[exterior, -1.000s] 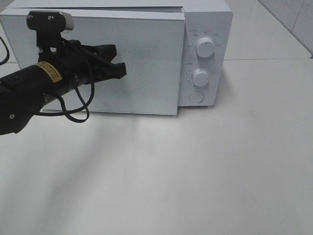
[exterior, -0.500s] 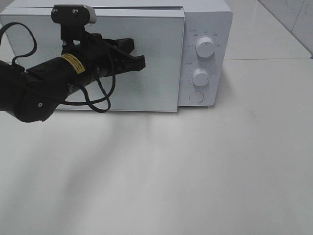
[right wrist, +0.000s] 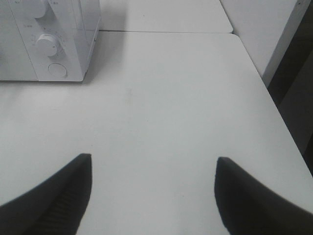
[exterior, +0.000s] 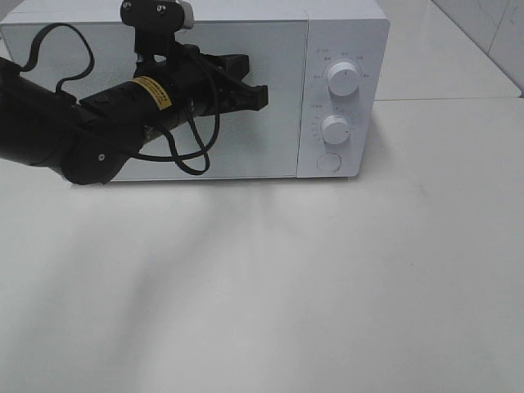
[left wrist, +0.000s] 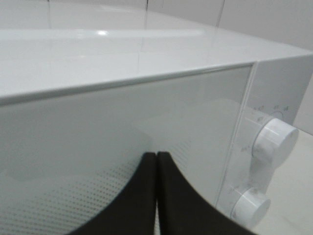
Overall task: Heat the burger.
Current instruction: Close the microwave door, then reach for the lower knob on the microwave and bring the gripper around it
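Observation:
The burger is out of view. A white microwave [exterior: 345,37] stands at the back of the table, and its door [exterior: 278,131] lies flush with the front. My left gripper [exterior: 262,97] is shut with nothing in it, its tips at the door's upper right part. In the left wrist view the left gripper [left wrist: 156,156] shows its black fingers [left wrist: 178,196] pressed together right in front of the dotted door window [left wrist: 98,142]. My right gripper [right wrist: 154,169] hangs open and empty above bare tabletop, off to the right of the microwave [right wrist: 73,54].
On the microwave's right panel sit an upper knob [exterior: 342,79], a lower knob [exterior: 335,128] and a round button [exterior: 328,162]. A white table [exterior: 327,278] spreads in front. A black cable [exterior: 192,160] loops under the left arm. The table's right edge [right wrist: 266,93] shows.
The left gripper has swept to the right across the door. The door, which stood slightly ajar, now lies flush with the microwave's front. The right gripper has not moved.

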